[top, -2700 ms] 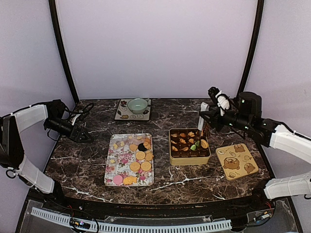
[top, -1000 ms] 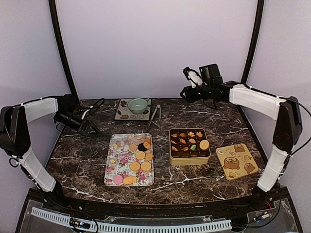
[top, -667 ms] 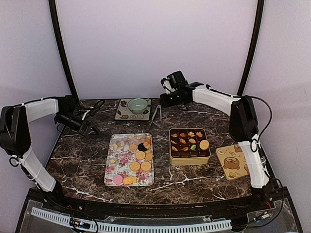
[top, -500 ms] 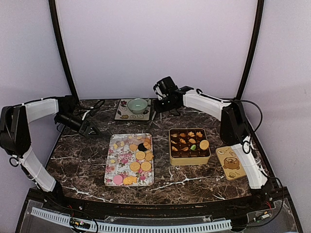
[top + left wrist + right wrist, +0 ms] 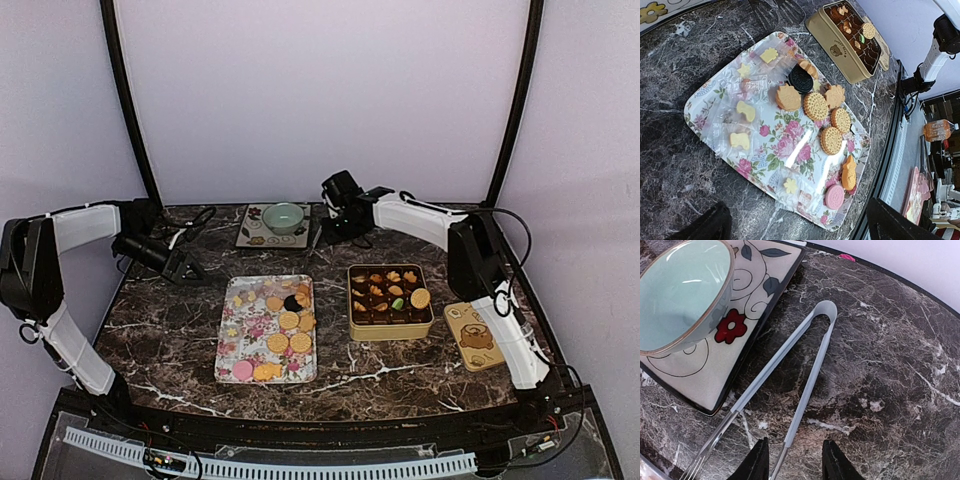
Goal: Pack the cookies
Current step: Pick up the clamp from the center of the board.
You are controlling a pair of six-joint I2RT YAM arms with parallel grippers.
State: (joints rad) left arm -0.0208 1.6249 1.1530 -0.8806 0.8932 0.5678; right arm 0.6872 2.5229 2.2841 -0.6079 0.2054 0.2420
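Note:
The cookies (image 5: 285,320) lie on a flowered tray (image 5: 232,352); most are golden, with one pink and one dark. In the left wrist view the cookies (image 5: 815,105) are spread over the tray (image 5: 705,97), some in clear wrappers. More cookies sit in a gold tin (image 5: 390,322), also in the left wrist view (image 5: 832,37). My left gripper (image 5: 186,268) is open and empty, left of the tray; it also shows in its own view (image 5: 797,215). My right gripper (image 5: 330,224) is open at the back centre. In the right wrist view my right gripper (image 5: 796,452) straddles one arm of pale blue tongs (image 5: 807,375) on the table.
A pale green bowl (image 5: 680,295) stands on a patterned square plate (image 5: 760,287) just left of the tongs; the bowl also shows in the top view (image 5: 284,216). The tin's bear-printed lid (image 5: 487,335) lies right of the tin.
My right arm has swung from the right side across the back to the centre and come down over the tongs. My left arm has barely moved.

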